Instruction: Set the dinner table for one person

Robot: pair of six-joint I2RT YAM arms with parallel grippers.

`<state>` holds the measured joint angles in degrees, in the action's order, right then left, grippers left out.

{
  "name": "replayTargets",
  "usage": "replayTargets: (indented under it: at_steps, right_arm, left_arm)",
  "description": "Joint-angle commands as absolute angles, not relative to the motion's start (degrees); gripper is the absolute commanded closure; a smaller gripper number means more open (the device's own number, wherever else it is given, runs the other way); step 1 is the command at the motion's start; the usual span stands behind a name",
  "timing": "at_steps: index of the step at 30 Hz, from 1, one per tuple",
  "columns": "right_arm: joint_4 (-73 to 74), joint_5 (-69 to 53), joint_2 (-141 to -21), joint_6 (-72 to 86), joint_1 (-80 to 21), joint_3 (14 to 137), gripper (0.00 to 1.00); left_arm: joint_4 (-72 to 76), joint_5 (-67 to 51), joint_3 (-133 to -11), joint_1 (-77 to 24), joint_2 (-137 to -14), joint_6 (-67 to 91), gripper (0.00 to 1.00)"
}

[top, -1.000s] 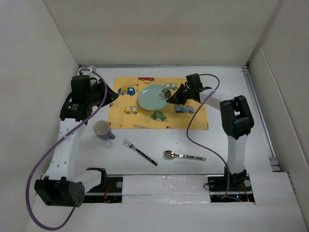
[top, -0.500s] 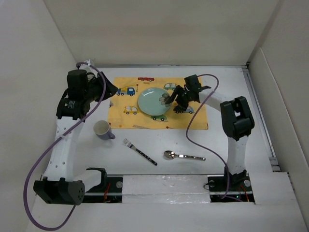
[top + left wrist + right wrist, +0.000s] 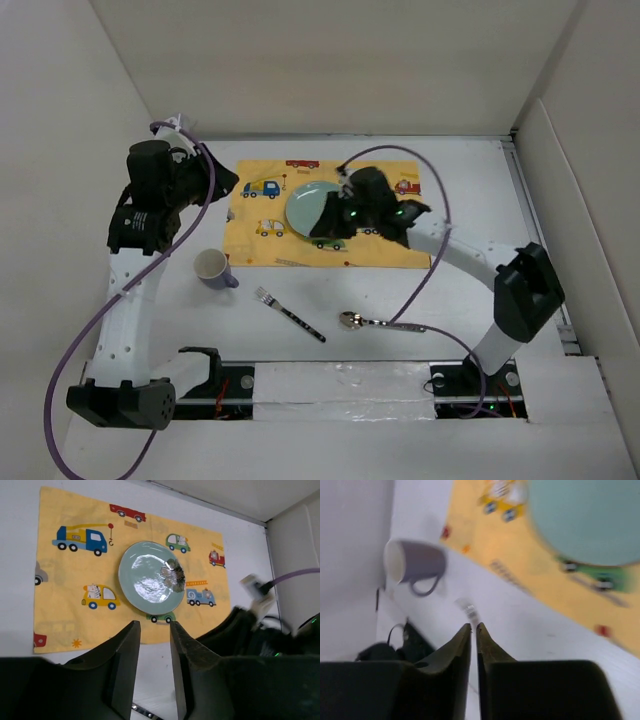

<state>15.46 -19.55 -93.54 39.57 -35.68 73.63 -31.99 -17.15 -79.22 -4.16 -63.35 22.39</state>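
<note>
A white back wall (image 3: 330, 60) stands beyond the right gripper (image 3: 322, 226); a side wall (image 3: 60, 150) flanks the left gripper (image 3: 226, 186).

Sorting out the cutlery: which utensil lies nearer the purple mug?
The fork, dark-handled, just right of the mug; the shiny spoon lies farther right.
</note>
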Motion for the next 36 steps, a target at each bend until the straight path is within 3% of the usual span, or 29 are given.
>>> replayTargets:
  at_steps: [1,2,5,14,24,28,29,31,32,36]
  right_arm:
    - [4.9,-20.2,-97.9,37.8,-47.5,75.0,0.72]
    - [2.2,-20.0,-99.0,37.7,-49.5,75.8,0.52]
    - [0.5,-17.9,-104.1,37.2,-55.5,80.5,0.34]
    - [3.2,-4.3,-119.4,30.9,-63.1,95.0,0.29]
    - [4.7,-0.4,-130.2,28.6,-66.3,106.6,0.3]
    - [5.2,4.0,-134.0,29.4,-67.5,111.9,0.39]
    - [5.7,4.6,-134.5,29.4,-68.0,113.7,0.53]
    - [6.6,7.5,-134.8,30.0,-68.5,114.9,0.72]
    - [7.0,8.6,-134.2,30.1,-68.6,115.0,0.96]
    - [4.2,12.9,-127.8,31.2,-68.6,110.7,1.0]
  left_arm:
    - [-29.4,-20.6,-80.5,-4.3,-61.7,23.8,0.72]
    - [-29.5,-20.7,-80.6,-4.3,-61.6,23.9,0.67]
    - [-30.1,-18.9,-82.4,-4.3,-61.3,23.3,0.65]
    - [-27.2,-21.7,-86.8,-4.3,-63.3,25.0,0.65]
    - [-28.0,-22.1,-89.4,-4.8,-65.6,27.0,0.66]
    - [-25.7,-25.7,-87.3,-4.8,-65.7,29.4,0.66]
    - [-25.5,-25.8,-86.5,-4.8,-65.7,29.7,0.66]
    - [-25.8,-25.3,-86.2,-4.8,-65.6,29.3,0.66]
    - [-26.2,-24.6,-86.7,-4.8,-65.4,28.9,0.66]
    - [-28.1,-20.6,-89.0,-4.8,-65.7,27.2,0.66]
